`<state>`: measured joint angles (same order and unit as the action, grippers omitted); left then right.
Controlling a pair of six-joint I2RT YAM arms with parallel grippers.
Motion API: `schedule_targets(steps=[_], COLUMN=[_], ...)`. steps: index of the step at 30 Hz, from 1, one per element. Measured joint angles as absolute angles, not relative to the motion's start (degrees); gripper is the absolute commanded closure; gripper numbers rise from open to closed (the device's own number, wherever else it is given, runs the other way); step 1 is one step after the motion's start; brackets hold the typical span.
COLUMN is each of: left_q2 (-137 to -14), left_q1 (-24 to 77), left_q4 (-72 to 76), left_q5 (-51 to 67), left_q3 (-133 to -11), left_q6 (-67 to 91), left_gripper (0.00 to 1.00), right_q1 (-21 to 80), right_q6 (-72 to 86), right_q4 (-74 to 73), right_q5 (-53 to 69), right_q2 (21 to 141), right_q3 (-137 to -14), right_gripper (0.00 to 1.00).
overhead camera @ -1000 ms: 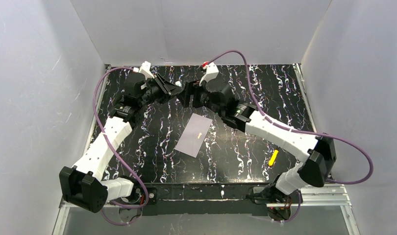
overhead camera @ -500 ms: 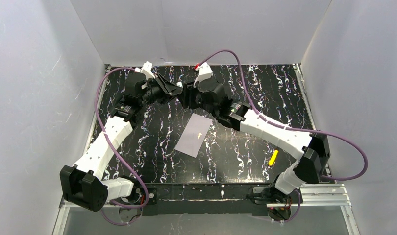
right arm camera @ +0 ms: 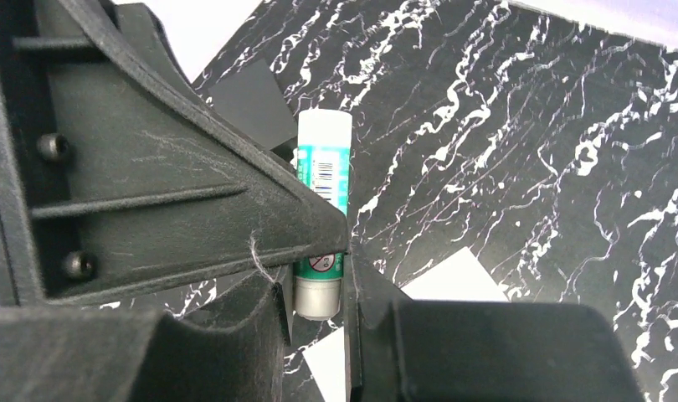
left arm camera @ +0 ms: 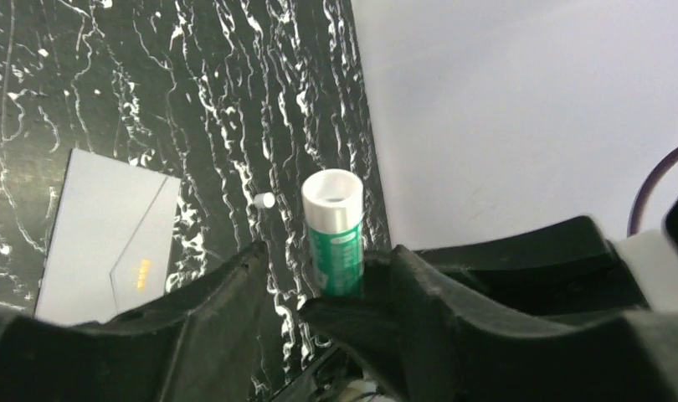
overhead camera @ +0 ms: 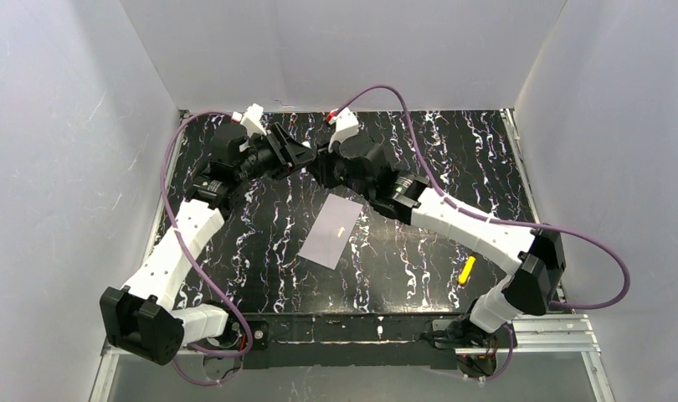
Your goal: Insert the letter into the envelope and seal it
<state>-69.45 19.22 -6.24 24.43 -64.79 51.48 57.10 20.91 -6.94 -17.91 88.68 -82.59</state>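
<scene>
The left tool (left arm camera: pixel 327 251) is opening around a green glue stick (left arm camera: pixel 334 239), white end up. The right tool (right arm camera: pixel 316 286) grips its grey end. The envelope (overhead camera: pixel 331 232) lies flat on the surface (overhead camera: pixel 453 167) nearby, flap side up, long axis near-left to far-right, contents hidden.

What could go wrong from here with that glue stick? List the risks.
1. The right gripper pinches the glue stick only at its grey end; it may tilt or slip as the left gripper crowds it.
2. Both arms work close together, so they could collide.
3. The small white piece lies loose nearby and could get knocked away.
</scene>
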Motion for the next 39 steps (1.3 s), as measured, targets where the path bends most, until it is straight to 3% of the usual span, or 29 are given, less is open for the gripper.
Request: schedule_targets(steps=[2, 6, 13, 18, 27, 32, 34, 35, 38, 39], left_q2=[-68.9, -68.2, -70.9, -70.4, -70.4, -71.1, -71.4, -71.5, -72.0, -72.1], left_q1=[19.1, 17.7, 14.1, 14.0, 13.6, 13.3, 13.3, 13.3, 13.4, 13.4], left_q4=[-8.1, -11.8, -13.7, -16.2, -17.6, -18.6, -19.7, -20.2, -20.6, -20.6], left_q5=[25.1, 28.5, 44.4, 51.8, 54.9, 55.5, 56.1, 56.3, 57.5, 57.6], left_q3=[-65.5, -67.7, -71.5, -71.5, -70.8, -70.7, -70.7, -70.7, -70.8, -70.7], left_q6=[48.6, 43.9, 41.5, 39.3, 38.2, 36.8, 35.8, 35.4, 35.1, 35.1], left_gripper=[0.23, 0.22, 0.38, 0.58, 0.72, 0.73, 0.85, 0.97, 1.0, 1.0], right_q1=[57.0, 56.8, 56.6, 56.5, 56.4, 56.4, 56.4, 56.4, 56.4, 56.4], right_q6=[18.5, 12.8, 3.7, -1.5, -6.3, -6.9, -7.3, -7.6, -8.0, -8.0], right_q4=[-7.0, -7.2, -9.1, -11.9, -14.1, -14.6, -15.2, -15.5, -16.4, -16.5], right_q5=[-15.9, -8.8, 2.0, 4.1, 5.8, 5.8, 6.0, 6.2, 6.6, 6.7], right_q2=[87.7, 84.6, 81.4, 81.3, 81.3, 81.3, 81.3, 81.3, 81.3, 81.3], right_q3=[-82.2, -80.3, -80.0, -80.0, -80.4, -80.5, -80.5, -80.5, -80.5, -80.5], right_gripper=[0.86, 0.86, 0.85, 0.85, 0.87, 0.87, 0.87, 0.87, 0.81, 0.75])
